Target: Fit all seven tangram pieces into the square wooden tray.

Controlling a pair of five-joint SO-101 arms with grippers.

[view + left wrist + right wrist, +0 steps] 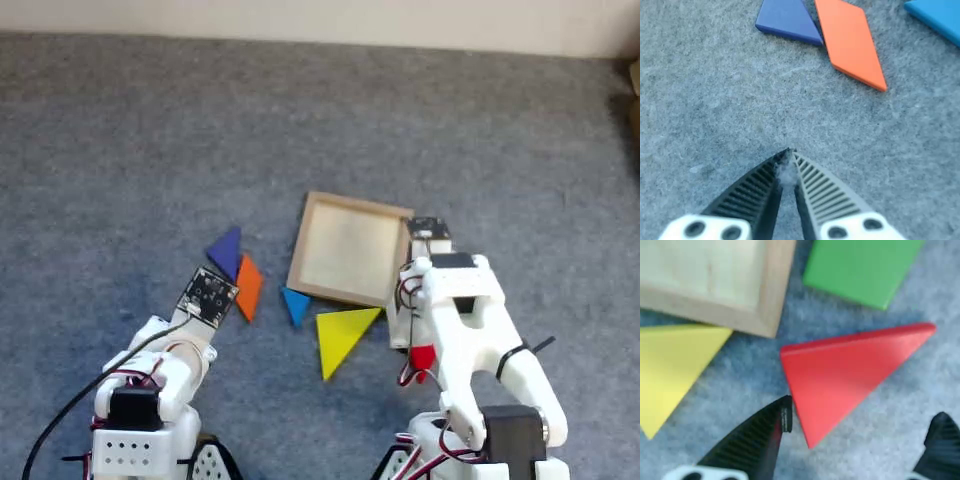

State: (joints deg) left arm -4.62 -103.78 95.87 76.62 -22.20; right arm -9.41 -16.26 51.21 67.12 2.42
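The bench (120, 130) wears rough grey felt-like cloth. The tray (771, 285) is pale matt wood; the red triangle (840, 375) and orange parallelogram (850, 42) look smooth.

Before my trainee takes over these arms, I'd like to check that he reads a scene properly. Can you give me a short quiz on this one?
1. True or false: no piece lies in the tray yet.
2. What colour is the piece whose corner lies between the fingers of the right gripper? A yellow, B red, C green.
3. Fill in: the left gripper is ____ (open or shut).
Key: 1 true. 2 B, the red triangle. 3 shut.
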